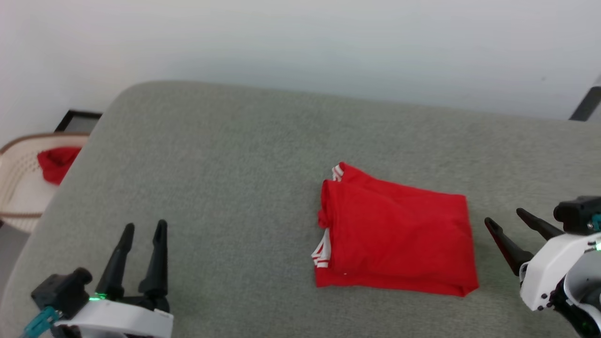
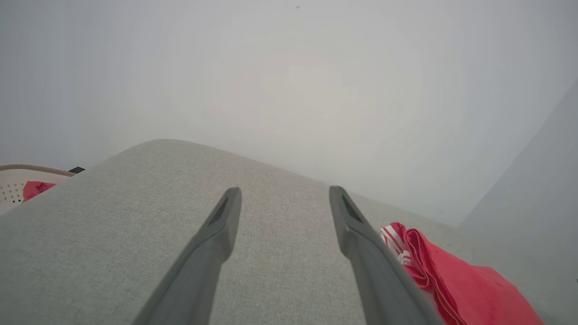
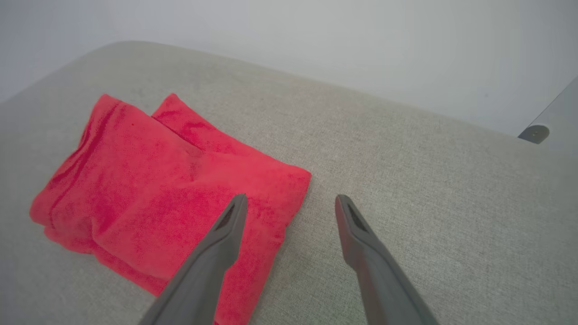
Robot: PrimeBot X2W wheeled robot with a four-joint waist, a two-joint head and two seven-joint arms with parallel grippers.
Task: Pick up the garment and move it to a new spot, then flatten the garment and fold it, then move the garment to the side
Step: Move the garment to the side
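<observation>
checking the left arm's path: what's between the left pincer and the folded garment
Bare grey upholstery from left pincer to garment, seen in the head view.

Garment (image 1: 399, 234), just left of the right gripper (image 1: 504, 216): soft red cloth, matt, slightly fuzzy nap up close. Its striped trim (image 1: 323, 253), on the side away from that gripper, is white-and-red knit and looks smoother. Upholstery (image 1: 211, 164) under both tools: grey-green woven fabric, matt, fine grainy weave, no sheen. Left gripper (image 1: 145, 224) fingers (image 2: 216, 243): dark grey, smooth, matt, prob. plastic. Right wrist shell (image 1: 549, 267): white, hard, semi-gloss plastic. Basket (image 1: 19, 188), well left of the left gripper: cream, perforated, looks like plastic, w/ a red matt cloth bundle (image 1: 56, 162) inside. Wall (image 1: 328, 42) beyond the fingertips: pale, smooth, matt.
</observation>
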